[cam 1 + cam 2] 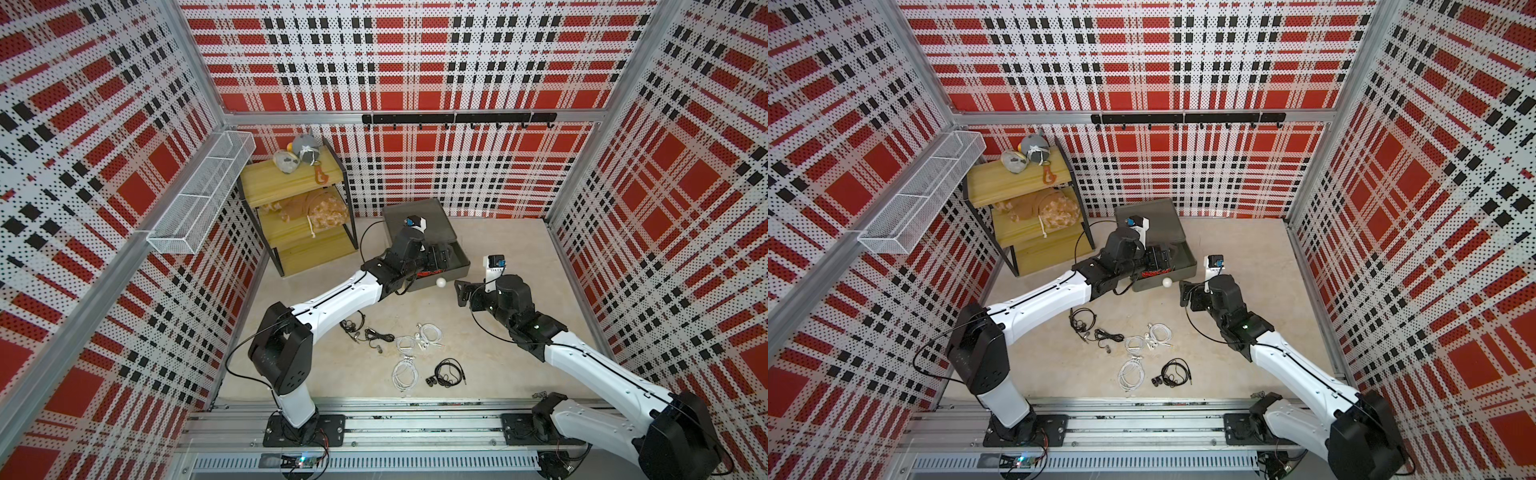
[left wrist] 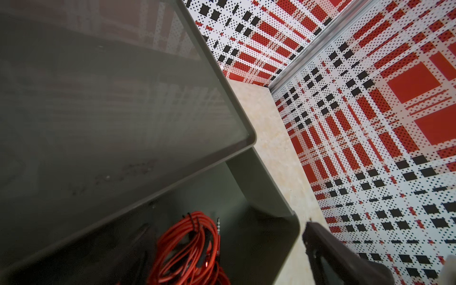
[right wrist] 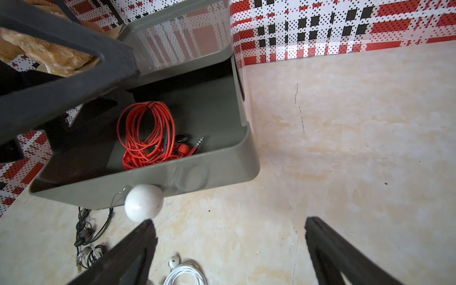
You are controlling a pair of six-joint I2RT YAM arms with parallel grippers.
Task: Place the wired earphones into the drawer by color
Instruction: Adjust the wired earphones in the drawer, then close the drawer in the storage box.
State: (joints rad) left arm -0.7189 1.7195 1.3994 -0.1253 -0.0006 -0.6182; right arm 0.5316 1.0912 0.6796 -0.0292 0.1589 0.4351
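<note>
Shows red earphones [image 3: 145,133] in pulled-out grey drawer [image 3: 222,158], L gripper [image 1: 441,257] over it, spread wide, empty. Has R gripper [image 3: 229,220], spread & empty, by white knob [image 3: 143,206]. Shows white earphones [image 1: 405,368] & blk earphones [image 1: 434,380] on table [image 1: 519,353].

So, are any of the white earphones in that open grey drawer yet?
No, only a red coil lies in the open drawer; a white coil lies outside it on the table.

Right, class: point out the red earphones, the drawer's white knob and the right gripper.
red earphones [image 3: 160,123], right wrist view, on the coiled cable.
white knob [image 3: 143,202], right wrist view, middle of the ball.
right gripper [image 3: 229,220], right wrist view, midway between fingertips.
</note>
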